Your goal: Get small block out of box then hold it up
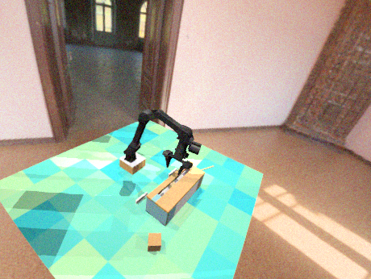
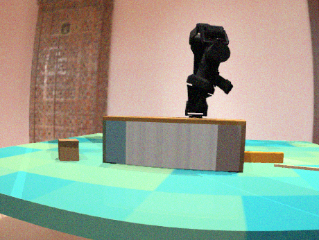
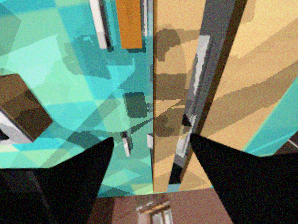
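The box (image 1: pixel 182 191) (image 2: pixel 171 146) (image 3: pixel 170 95) is long, with a tan top and grey walls, and lies in the middle of the table. A narrow slot (image 1: pixel 169 185) (image 3: pixel 199 85) runs along its top; I cannot see a block through it. A small tan block (image 1: pixel 154 241) (image 2: pixel 68 149) lies on the table, apart from the box's near end. My gripper (image 1: pixel 177 163) (image 2: pixel 196 112) (image 3: pixel 152 139) is open and empty. It hangs just above the far end of the box top, pointing down over the box's long edge.
An orange flat bar (image 2: pixel 263 157) (image 3: pixel 131 22) lies on the table by the box's far end. A thin pale stick (image 1: pixel 207 167) (image 2: pixel 296 167) lies beyond it, and a white stick lies beside the box. The arm's base (image 1: pixel 132 163) stands at the back left.
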You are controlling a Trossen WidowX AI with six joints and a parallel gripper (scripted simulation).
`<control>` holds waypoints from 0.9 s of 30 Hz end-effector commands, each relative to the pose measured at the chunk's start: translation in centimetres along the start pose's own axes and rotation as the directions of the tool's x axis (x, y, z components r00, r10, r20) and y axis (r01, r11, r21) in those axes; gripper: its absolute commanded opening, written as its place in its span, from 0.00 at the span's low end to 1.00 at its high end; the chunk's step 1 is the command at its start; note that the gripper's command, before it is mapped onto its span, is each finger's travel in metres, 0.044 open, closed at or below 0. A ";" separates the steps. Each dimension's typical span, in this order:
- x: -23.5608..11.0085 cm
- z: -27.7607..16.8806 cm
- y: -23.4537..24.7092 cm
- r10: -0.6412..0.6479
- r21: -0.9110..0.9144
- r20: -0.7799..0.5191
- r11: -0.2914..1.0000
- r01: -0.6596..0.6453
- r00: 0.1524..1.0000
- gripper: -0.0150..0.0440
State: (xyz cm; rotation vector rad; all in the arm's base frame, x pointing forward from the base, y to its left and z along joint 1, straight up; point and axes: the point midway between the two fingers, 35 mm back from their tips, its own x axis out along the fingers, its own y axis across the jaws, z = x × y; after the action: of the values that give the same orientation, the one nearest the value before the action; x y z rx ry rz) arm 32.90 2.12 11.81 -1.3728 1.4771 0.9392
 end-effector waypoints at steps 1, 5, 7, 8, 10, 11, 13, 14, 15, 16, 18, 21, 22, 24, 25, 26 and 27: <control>0.9 0.2 0.0 0.005 -0.006 -0.006 1.000 -0.005 1.000 0.93; 1.5 0.4 0.0 0.005 -0.006 -0.006 1.000 -0.005 1.000 0.93; 1.8 0.5 0.0 0.005 -0.006 -0.006 1.000 -0.005 1.000 0.93; 2.0 0.5 0.0 0.005 -0.006 -0.006 1.000 -0.005 1.000 0.93; 2.3 0.6 0.0 0.005 -0.006 -0.006 1.000 -0.005 1.000 0.93; 2.5 0.7 0.0 0.005 -0.006 -0.006 1.000 -0.005 1.000 0.93; 2.8 0.7 0.0 0.005 -0.006 -0.006 1.000 -0.005 1.000 0.93; 2.9 0.8 0.0 0.005 -0.006 -0.006 1.000 -0.005 1.000 0.93; 3.1 0.8 0.0 0.005 -0.006 -0.006 1.000 -0.005 1.000 0.93; 3.2 0.9 0.0 0.005 -0.006 -0.006 1.000 -0.005 1.000 0.93; 3.6 1.0 0.0 0.005 -0.006 -0.006 1.000 -0.005 1.000 0.93; 4.0 1.1 0.0 0.005 -0.006 -0.006 1.000 -0.005 1.000 0.93; 4.2 1.1 0.1 0.005 -0.006 -0.006 1.000 -0.005 1.000 0.93; 4.5 1.2 0.1 0.005 -0.006 -0.006 1.000 -0.005 1.000 0.93; 4.6 1.2 0.1 0.005 -0.006 -0.006 1.000 -0.005 1.000 0.93; 4.8 1.3 0.1 0.005 -0.006 -0.006 1.000 -0.005 1.000 0.93; 5.0 1.3 0.1 0.005 -0.006 -0.006 1.000 -0.005 1.000 0.93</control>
State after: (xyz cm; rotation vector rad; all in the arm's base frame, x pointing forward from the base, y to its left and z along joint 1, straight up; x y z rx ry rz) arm 33.05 1.91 7.49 -1.3732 1.4750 0.9382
